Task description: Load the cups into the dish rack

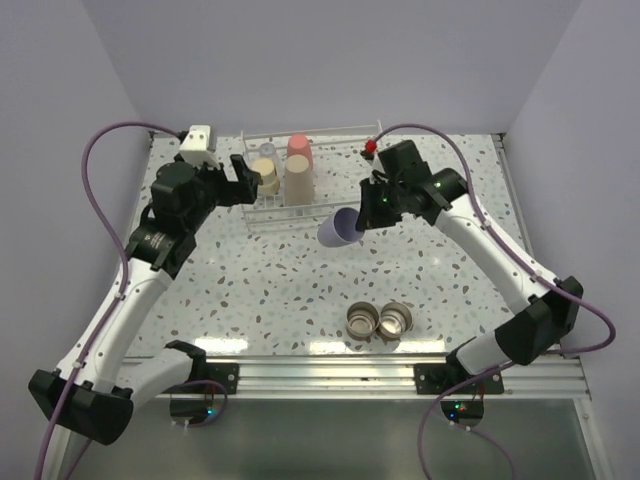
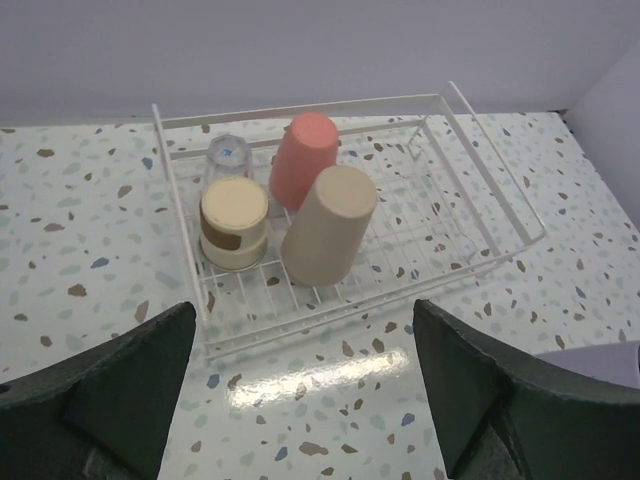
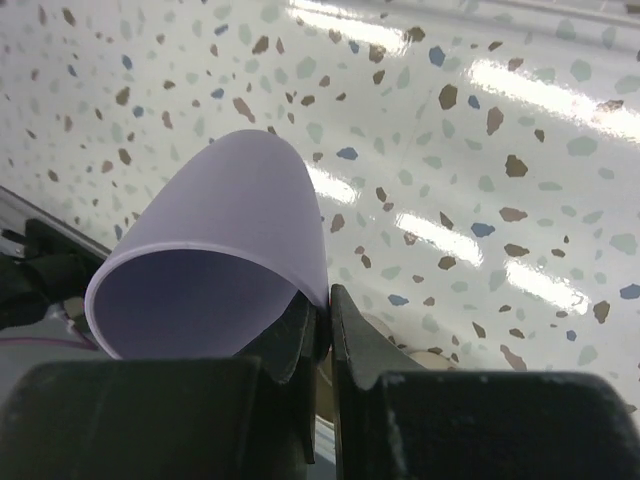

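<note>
The white wire dish rack (image 1: 325, 131) stands at the back of the table. In it are a coral-red cup (image 2: 303, 158), a larger beige cup (image 2: 330, 222), a cup with its tan base up (image 2: 234, 222) and a tiny clear cup (image 2: 227, 153), all upside down. My right gripper (image 3: 325, 305) is shut on the rim of the lavender cup (image 3: 230, 240), one finger inside and one outside. That lavender cup (image 1: 340, 227) hangs tilted just in front of the rack. My left gripper (image 2: 305, 335) is open and empty at the rack's left front corner. Two steel cups (image 1: 362, 320) (image 1: 394, 320) lie near the front edge.
A small white box (image 1: 198, 138) sits on top of my left arm's wrist. A red piece (image 1: 370, 148) shows on my right arm's wrist. The rack's right half (image 2: 440, 210) holds no cups. Purple walls close the table on three sides.
</note>
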You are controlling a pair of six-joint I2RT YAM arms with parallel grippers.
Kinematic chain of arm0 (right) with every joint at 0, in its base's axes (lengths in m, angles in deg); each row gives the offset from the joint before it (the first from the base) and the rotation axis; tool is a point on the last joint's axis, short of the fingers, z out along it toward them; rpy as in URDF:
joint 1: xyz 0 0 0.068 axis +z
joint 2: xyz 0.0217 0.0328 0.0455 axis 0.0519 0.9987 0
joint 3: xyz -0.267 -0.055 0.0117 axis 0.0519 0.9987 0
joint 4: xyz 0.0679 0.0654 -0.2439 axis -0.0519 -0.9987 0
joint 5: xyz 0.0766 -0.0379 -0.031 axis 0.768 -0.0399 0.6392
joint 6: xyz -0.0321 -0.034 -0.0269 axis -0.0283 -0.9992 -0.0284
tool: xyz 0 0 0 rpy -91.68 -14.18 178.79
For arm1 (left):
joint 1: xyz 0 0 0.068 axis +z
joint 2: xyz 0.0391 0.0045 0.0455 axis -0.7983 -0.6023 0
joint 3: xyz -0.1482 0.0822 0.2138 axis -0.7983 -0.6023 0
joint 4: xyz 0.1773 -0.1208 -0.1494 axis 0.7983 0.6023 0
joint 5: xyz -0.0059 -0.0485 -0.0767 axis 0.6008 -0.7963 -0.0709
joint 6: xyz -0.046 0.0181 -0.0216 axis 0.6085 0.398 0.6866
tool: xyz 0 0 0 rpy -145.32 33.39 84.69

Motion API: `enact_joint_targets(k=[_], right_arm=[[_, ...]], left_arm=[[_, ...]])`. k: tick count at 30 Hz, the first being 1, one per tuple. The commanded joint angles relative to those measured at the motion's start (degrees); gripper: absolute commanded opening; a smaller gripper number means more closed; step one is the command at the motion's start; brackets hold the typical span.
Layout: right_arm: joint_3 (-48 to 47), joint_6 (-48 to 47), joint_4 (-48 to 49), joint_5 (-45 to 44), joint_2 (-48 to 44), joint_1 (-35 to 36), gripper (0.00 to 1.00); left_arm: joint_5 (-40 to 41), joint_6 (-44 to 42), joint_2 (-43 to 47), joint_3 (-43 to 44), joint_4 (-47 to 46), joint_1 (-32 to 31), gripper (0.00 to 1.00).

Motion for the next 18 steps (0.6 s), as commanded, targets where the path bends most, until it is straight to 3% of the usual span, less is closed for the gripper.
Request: enact_joint_targets(k=[1, 3, 5, 7, 11, 18], right_arm=[[0.59, 1.87, 5.48, 7.73, -4.86, -4.74, 0.00], [3.75, 5.63, 8.57, 13.77, -5.83, -8.34, 0.00], [9.35, 10.12, 17.95, 29.83, -6.80, -14.85, 0.00], [11.05, 15.84, 24.72, 36.71, -6.55, -17.06, 0.00], [15.09, 24.45, 36.34, 41.92, -7.77, -17.50, 0.00], [15.72, 35.27, 45.75, 45.36, -7.24, -19.35, 0.00]], left_arm=[[-9.50, -2.03, -1.92, 2.87, -4.79, -0.11, 0.93], [-11.25, -1.68, -3.68, 4.01, -4.78, -0.11, 0.93], [-15.36, -1.33, -5.00, 4.28, -5.92, -0.02, 0.96], [-19.76, 0.07, -6.92, 4.54, -7.94, 1.20, 1.00], [-40.12, 11.64, -9.65, 0.17, -20.66, 5.76, 1.00], [-55.90, 34.24, -14.05, -10.12, -55.24, 12.63, 1.00]])
